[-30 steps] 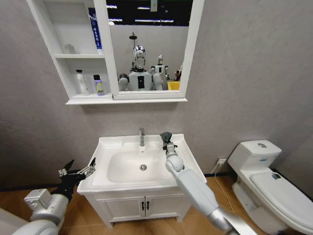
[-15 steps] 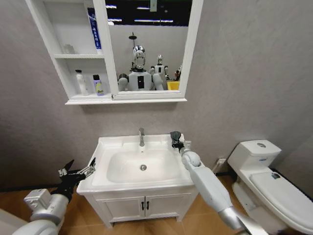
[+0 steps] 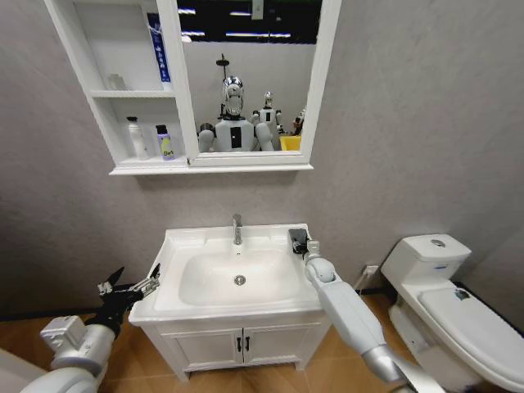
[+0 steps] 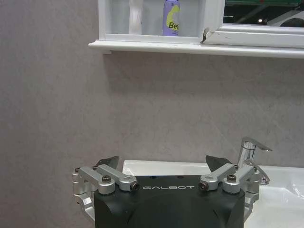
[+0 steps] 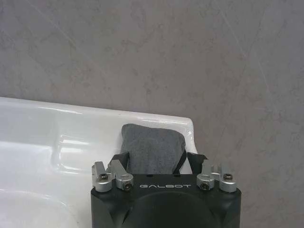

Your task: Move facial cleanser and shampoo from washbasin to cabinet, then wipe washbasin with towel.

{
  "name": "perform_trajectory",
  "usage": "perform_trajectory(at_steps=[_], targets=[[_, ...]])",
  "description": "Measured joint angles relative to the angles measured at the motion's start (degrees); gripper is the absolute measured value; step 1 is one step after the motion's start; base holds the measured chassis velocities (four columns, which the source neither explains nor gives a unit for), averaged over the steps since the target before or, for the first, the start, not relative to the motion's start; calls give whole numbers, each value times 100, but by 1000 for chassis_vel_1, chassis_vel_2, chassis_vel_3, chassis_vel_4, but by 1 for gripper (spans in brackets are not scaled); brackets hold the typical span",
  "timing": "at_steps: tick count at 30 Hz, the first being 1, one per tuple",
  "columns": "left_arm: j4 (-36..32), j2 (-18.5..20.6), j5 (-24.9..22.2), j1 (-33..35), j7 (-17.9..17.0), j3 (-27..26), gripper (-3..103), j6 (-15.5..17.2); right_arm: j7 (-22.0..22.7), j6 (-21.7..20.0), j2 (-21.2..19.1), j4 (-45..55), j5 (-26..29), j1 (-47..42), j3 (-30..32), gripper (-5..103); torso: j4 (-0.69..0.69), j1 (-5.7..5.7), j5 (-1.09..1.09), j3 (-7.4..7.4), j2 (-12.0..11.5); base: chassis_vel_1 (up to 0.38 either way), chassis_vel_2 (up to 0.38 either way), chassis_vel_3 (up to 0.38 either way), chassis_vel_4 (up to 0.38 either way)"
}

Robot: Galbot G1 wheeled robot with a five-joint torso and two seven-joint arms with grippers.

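— Towel [image 5: 152,148] first: where do we stand with it?

— Our right gripper [image 5: 159,164] sits at the back right corner of the washbasin [image 3: 176,246], its fingers spread to either side of the dark grey cloth, which lies flat on the white ledge between them. Whether the tips actually press it, we cannot tell (the gripper body hides the contact).

— And the left gripper [image 4: 161,164]?

— Parked low, off the basin's left front corner, jaws wide apart and holding nothing.

— How far along do we judge the job?

— The moving part looks done. No bottles stand on the basin top around the chrome tap [image 3: 237,228]. On the cabinet [image 3: 115,168], the bottom shelf carries a white bottle [image 3: 133,137] and, just beside it, a purple bottle [image 3: 165,142] with a yellow label; we take these for the cleanser and the shampoo, though which is which we cannot read. A tall blue tube [image 3: 158,47] stands on the top shelf against the mirror frame, and a small pale item sits further left there, too small to name.

— What remains?

— The last of the wiping. With the cloth at the corner ledge and the oval bowl bare, we judge that the wipe is ending at this corner; the basin's surface gives us no sign of how much has been covered.
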Motion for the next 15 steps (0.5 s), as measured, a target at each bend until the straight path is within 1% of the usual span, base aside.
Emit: perform_trajectory(at_steps=[2,4,5,7,8,9,10,11,13,15], targets=[[0,0,0,0,0,0,100,0,10,1,-4,25,0,-13,-1,73,1,0,0,0,0,0,0,0,0],[0,0,0,0,0,0,100,0,51,1,-19,100,-3,-49,1,83,1,0,0,0,0,0,0,0,0],[0,0,0,0,0,0,100,0,51,1,-19,100,-3,-49,1,83,1,0,0,0,0,0,0,0,0],[0,0,0,0,0,0,100,0,85,3,-53,211,-8,-86,7,94,0,0,0,0,0,0,0,0,0],[0,0,0,0,0,0,100,0,85,3,-53,211,-8,-86,7,94,0,0,0,0,0,0,0,0,0],[0,0,0,0,0,0,100,0,99,11,-66,251,-48,-97,13,97,1,0,0,0,0,0,0,0,0],[0,0,0,0,0,0,100,0,128,85,-92,320,-241,-126,27,99,2,0,1,0,0,0,0,0,0],[0,0,0,0,0,0,100,0,128,85,-92,320,-241,-126,27,99,2,0,1,0,0,0,0,0,0],[0,0,0,0,-1,0,100,0,126,272,-201,539,-558,-275,85,100,4,0,0,0,0,0,0,0,0],[0,0,0,0,0,0,100,0,126,318,-272,724,-588,-400,123,100,2,0,1,0,0,0,0,0,0]])
